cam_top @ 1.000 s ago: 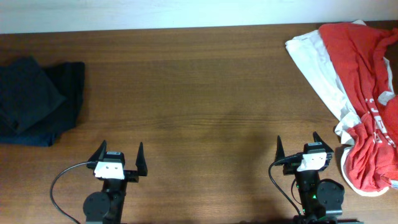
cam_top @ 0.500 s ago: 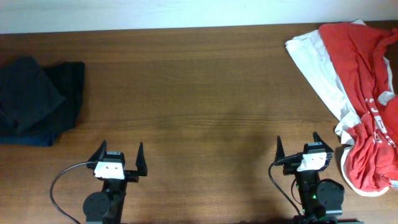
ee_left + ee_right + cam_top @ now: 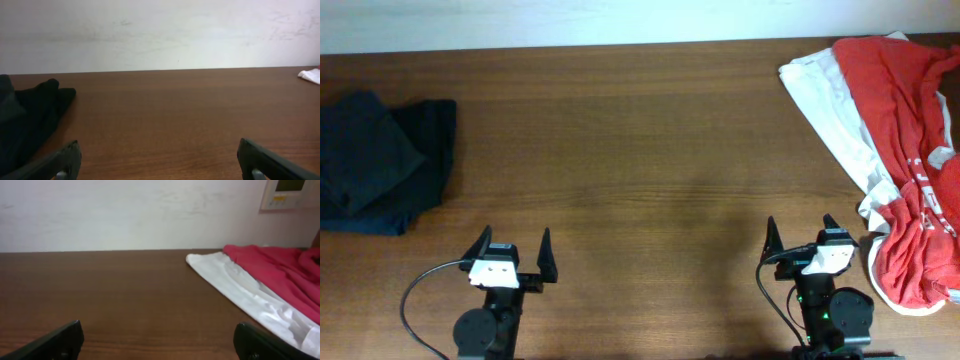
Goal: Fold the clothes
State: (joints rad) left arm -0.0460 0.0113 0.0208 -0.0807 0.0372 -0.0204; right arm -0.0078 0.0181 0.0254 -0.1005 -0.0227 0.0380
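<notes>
Red-orange T-shirt (image 3: pixel 910 130): crumpled just right of my right claw (image 3: pixel 801 230), overlapping a white shirt (image 3: pixel 830 110) lying ahead.
Navy garments (image 3: pixel 375 165): heaped ahead-left of my left claw (image 3: pixel 514 240).
Claws: both spread wide, holding nothing.
Right claw: hardly moved since a moment ago; I judge folding is only beginning.
Surface (image 3: pixel 640 150): brown wood.
</notes>
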